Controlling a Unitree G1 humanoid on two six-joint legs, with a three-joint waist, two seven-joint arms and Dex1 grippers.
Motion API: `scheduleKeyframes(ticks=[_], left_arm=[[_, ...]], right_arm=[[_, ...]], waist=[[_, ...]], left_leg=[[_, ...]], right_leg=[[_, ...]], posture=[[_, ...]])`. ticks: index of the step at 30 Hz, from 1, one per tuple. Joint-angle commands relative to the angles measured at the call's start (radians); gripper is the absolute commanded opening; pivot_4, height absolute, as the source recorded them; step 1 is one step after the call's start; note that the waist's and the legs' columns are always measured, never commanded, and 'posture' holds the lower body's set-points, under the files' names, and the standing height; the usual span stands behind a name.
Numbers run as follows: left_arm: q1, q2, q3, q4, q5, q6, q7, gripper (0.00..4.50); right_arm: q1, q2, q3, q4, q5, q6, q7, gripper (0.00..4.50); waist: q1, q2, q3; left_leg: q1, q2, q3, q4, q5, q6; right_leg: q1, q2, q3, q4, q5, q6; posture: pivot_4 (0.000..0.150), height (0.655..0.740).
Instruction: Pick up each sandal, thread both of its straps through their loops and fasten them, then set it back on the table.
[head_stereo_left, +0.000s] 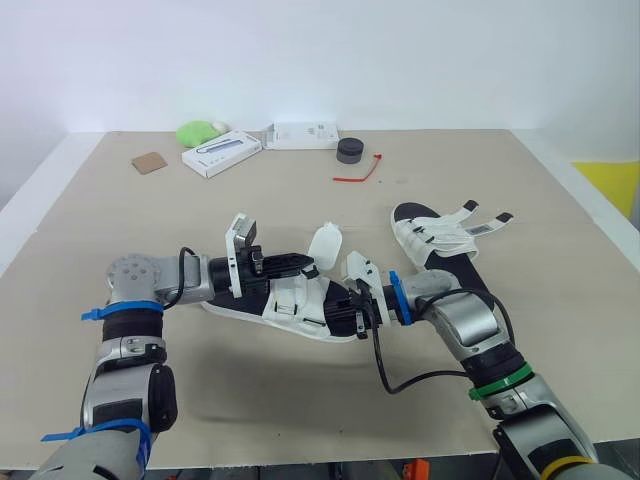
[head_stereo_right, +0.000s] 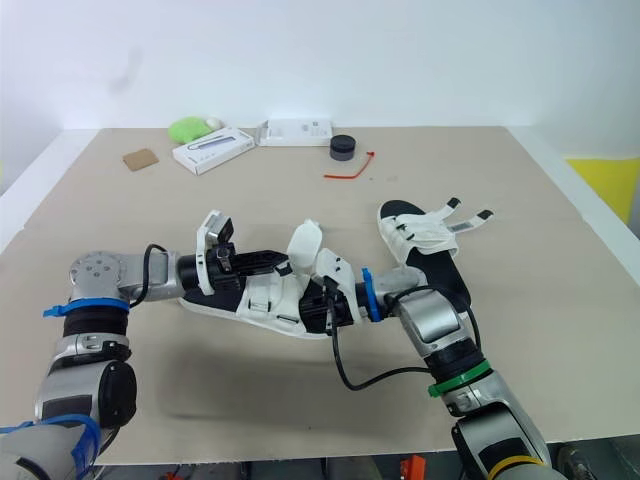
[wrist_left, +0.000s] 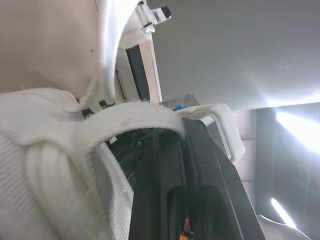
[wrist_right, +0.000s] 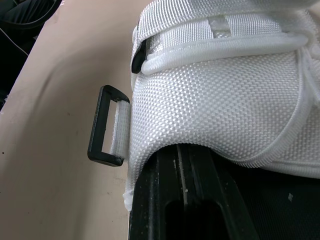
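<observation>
A white-strapped sandal with a black sole (head_stereo_left: 285, 305) lies in the middle of the table (head_stereo_left: 300, 400), between my two grippers. My left gripper (head_stereo_left: 303, 266) reaches in from the left and is shut on the sandal's upper near a raised white strap (head_stereo_left: 328, 246). In the left wrist view a strap (wrist_left: 135, 116) crosses over its black fingers (wrist_left: 165, 180). My right gripper (head_stereo_left: 338, 312) comes in from the right, shut, its fingers tucked under the woven upper (wrist_right: 215, 95). A black loop (wrist_right: 105, 125) hangs free beside it. The second sandal (head_stereo_left: 440, 240) lies to the right with its straps (head_stereo_left: 490, 222) splayed loose.
At the far edge of the table are a green object (head_stereo_left: 198, 131), two white boxes (head_stereo_left: 222, 153) (head_stereo_left: 303, 135), a brown card (head_stereo_left: 149, 162), a black round cap (head_stereo_left: 350, 150) and a red tie (head_stereo_left: 358, 175).
</observation>
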Motion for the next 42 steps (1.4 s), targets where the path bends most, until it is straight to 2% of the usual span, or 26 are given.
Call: scheduleKeyframes(ticks=[1,6,17,27,30,32,36,37,38,42], left_arm=[[-0.015,0.002,-0.001,-0.041,-0.026,0.034,-0.055,0.07],[-0.017,0.039,-0.068,-0.055,-0.117,0.036,-0.132,0.07],[-0.078,0.013,-0.002,0.061,0.016,-0.011,-0.148,0.07],[-0.061,-0.015,-0.032,0.129,0.224,-0.106,-0.194,0.07],[-0.066,-0.025,-0.034,0.161,0.273,-0.137,-0.21,0.94],[-0.073,-0.032,-0.027,0.18,0.292,-0.149,-0.223,1.83],[-0.089,-0.043,-0.009,0.216,0.325,-0.168,-0.241,3.9],[-0.094,-0.046,-0.005,0.226,0.333,-0.175,-0.246,4.24],[-0.097,-0.047,-0.002,0.233,0.343,-0.182,-0.247,4.47],[-0.106,-0.052,0.002,0.233,0.382,-0.204,-0.255,4.47]], right_arm=[[0.051,0.009,0.081,0.041,-0.038,0.027,0.002,0.0],[0.057,0.007,0.08,0.034,-0.036,0.03,0.0,0.0],[0.062,0.005,0.077,0.027,-0.033,0.036,-0.002,0.0],[0.074,0.005,0.074,0.013,-0.026,0.044,-0.014,0.0],[0.077,0.003,0.073,0.009,-0.024,0.046,-0.017,0.0],[0.079,0.002,0.072,0.007,-0.023,0.048,-0.018,0.0],[0.082,0.0,0.07,0.002,-0.022,0.051,-0.021,0.0],[0.083,-0.001,0.069,0.002,-0.022,0.052,-0.022,0.0],[0.083,-0.002,0.068,0.001,-0.021,0.053,-0.022,0.0],[0.084,-0.002,0.066,0.001,-0.02,0.054,-0.024,0.0]], waist=[[0.0,0.0,0.0],[0.0,0.0,0.0],[-0.001,0.0,0.0],[-0.001,0.0,0.0],[-0.001,0.0,0.0],[-0.001,0.0,-0.001],[-0.001,0.0,-0.001],[-0.001,0.0,-0.001],[-0.002,0.0,-0.001],[-0.002,0.0,-0.001]], left_leg=[[0.0,0.0,0.0,0.0,0.0,0.0],[0.0,0.0,0.0,-0.001,0.0,-0.002],[0.0,0.0,0.0,-0.002,0.0,-0.002],[0.0,0.0,0.0,-0.003,0.0,-0.003],[0.0,0.0,0.0,-0.003,0.001,-0.003],[0.0,0.0,0.0,-0.003,0.001,-0.003],[0.0,0.0,0.0,-0.003,0.001,-0.003],[0.0,0.0,0.0,-0.003,0.001,-0.003],[0.0,0.0,0.0,-0.004,0.0,-0.003],[0.0,0.0,0.0,-0.006,0.0,-0.004]], right_leg=[[0.0,0.0,0.0,0.0,0.0,0.0],[-0.001,0.0,0.0,0.0,0.0,0.0],[-0.002,0.0,0.0,-0.001,0.0,0.0],[-0.001,0.0,0.0,-0.001,0.0,0.0],[-0.001,0.0,0.0,-0.001,0.0,0.0],[-0.001,0.0,0.0,-0.001,0.0,0.0],[-0.001,0.0,0.0,-0.001,0.0,0.0],[-0.001,0.0,0.0,-0.001,0.0,0.0],[-0.001,0.0,0.0,-0.001,-0.001,0.0],[-0.002,0.0,0.0,-0.003,-0.001,0.0]], posture=[[0.15,0.74],[0.15,0.74],[0.15,0.74],[0.15,0.74],[0.15,0.74],[0.15,0.74],[0.15,0.74],[0.15,0.74],[0.15,0.74],[0.15,0.74]])
